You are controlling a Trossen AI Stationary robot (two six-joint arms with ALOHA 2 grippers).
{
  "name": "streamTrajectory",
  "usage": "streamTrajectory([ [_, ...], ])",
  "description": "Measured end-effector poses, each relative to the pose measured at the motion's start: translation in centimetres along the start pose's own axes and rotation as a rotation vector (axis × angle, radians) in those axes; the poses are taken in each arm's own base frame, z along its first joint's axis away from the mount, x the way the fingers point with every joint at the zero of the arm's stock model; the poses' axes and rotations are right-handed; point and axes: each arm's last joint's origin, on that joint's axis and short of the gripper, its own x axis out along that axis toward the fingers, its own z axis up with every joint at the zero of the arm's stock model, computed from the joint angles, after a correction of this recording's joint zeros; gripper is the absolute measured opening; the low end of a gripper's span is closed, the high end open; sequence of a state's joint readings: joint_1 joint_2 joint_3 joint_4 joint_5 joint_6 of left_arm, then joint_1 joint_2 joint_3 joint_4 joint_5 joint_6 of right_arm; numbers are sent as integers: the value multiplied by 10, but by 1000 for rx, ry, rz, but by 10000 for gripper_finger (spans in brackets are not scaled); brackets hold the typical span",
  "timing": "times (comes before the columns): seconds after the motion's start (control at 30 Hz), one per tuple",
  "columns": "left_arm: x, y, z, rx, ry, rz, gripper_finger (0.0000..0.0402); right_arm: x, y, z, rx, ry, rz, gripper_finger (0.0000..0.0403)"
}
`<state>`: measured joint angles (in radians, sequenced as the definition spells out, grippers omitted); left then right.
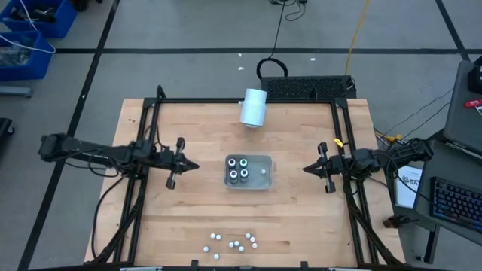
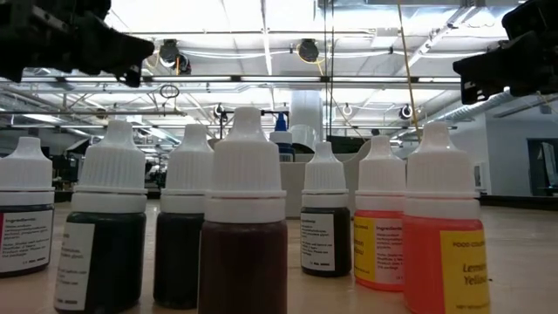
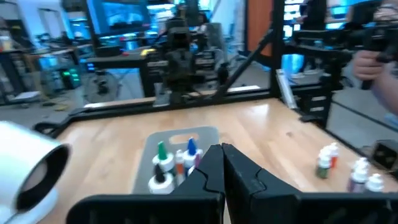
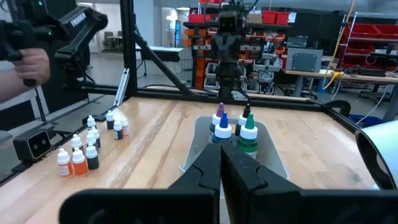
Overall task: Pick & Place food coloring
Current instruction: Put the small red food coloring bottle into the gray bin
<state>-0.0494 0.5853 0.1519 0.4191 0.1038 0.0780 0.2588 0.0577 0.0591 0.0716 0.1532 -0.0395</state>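
Plastic food coloring [image 1: 230, 242] bottles, light, small, slick, tippy: best pinched at ribbed caps, well apart from left gripper [image 1: 191, 165] and right gripper [image 1: 308, 168], both pressed together.

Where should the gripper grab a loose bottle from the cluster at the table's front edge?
By the white cap, coming from above: the bottles stand upright and close together, so their sides are likely blocked, while the narrow caps stick up free.

The wooden table [image 1: 173, 218] carries a grey tray [image 1: 263, 175] at center, a white cylinder [image 1: 254, 108] lying near the far edge, and loose food coloring bottles [image 1: 232, 242] near the front edge.
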Motion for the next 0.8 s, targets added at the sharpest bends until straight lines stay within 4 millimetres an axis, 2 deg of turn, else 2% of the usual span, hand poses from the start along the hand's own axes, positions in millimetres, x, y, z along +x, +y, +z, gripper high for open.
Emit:
streamTrajectory([
  [0.3,-17,-1,-12,-11,-59,48,3,0,0,2,31,-20,-3,0],
  [0.47,-18,2,-24,-75,1,183,15,0,0,1,31,-19,-3,0],
  [0.7,-19,3,-34,-148,95,269,20,4,1,-3,83,37,-1,0],
  [0.8,-19,3,-34,-172,93,271,20,10,4,-7,124,137,8,0],
])
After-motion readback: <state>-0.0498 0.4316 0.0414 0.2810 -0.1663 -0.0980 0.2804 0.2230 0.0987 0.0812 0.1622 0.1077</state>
